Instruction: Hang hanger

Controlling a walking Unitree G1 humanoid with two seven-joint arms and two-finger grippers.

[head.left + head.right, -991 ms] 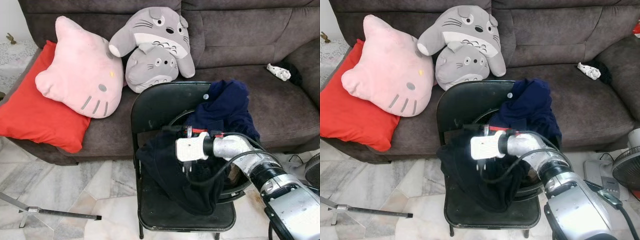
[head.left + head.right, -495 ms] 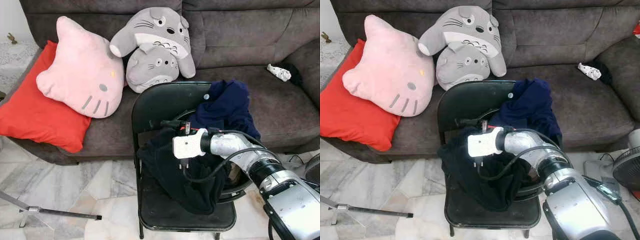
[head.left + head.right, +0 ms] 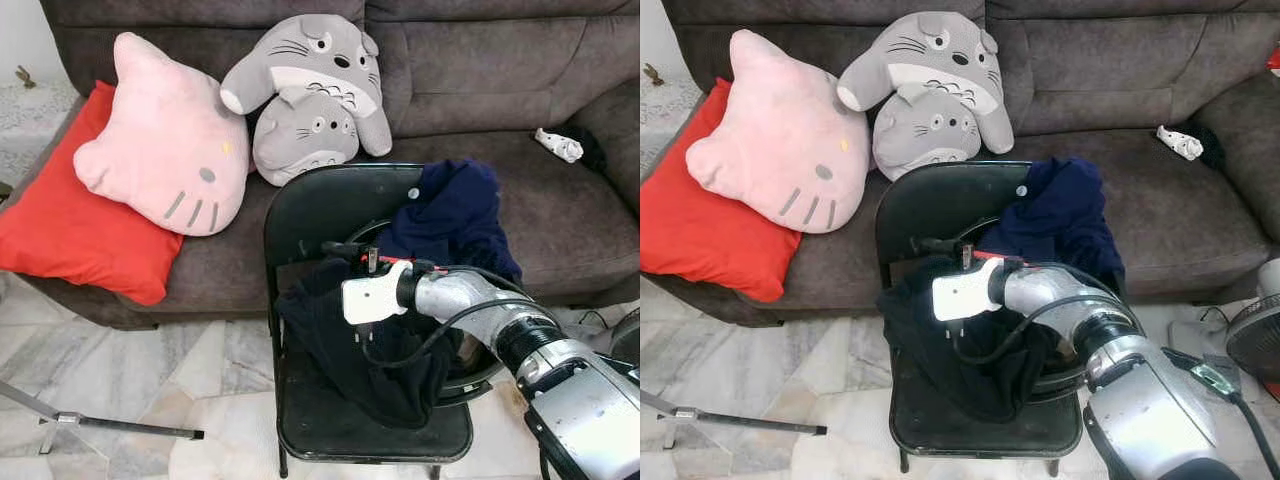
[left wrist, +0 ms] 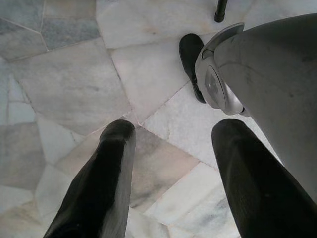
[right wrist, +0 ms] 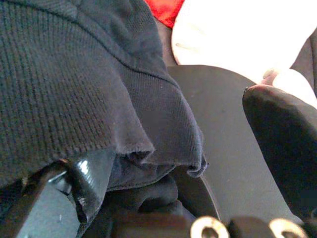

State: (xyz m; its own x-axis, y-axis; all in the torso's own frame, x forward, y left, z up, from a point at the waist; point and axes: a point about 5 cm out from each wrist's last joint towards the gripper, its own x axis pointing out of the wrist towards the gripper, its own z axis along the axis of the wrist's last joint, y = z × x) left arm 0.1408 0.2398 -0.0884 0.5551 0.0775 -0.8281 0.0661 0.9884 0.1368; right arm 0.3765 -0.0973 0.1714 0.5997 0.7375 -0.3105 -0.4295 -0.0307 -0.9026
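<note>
Over the black folding chair (image 3: 300, 215), right gripper (image 3: 340, 251) with fingers spread wide beside dark garments (image 3: 370, 350), nothing held.

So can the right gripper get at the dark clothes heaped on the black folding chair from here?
Probably yes: the right gripper is open right at the dark clothes on the black folding chair, nothing between.

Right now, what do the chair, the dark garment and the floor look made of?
Chair: likely painted metal, smooth black with a dull sheen. Dark garment: knit fabric, fine ribbing and a soft hem in the right wrist view. Floor: polished stone, probably marble, in irregular veined pieces.
</note>
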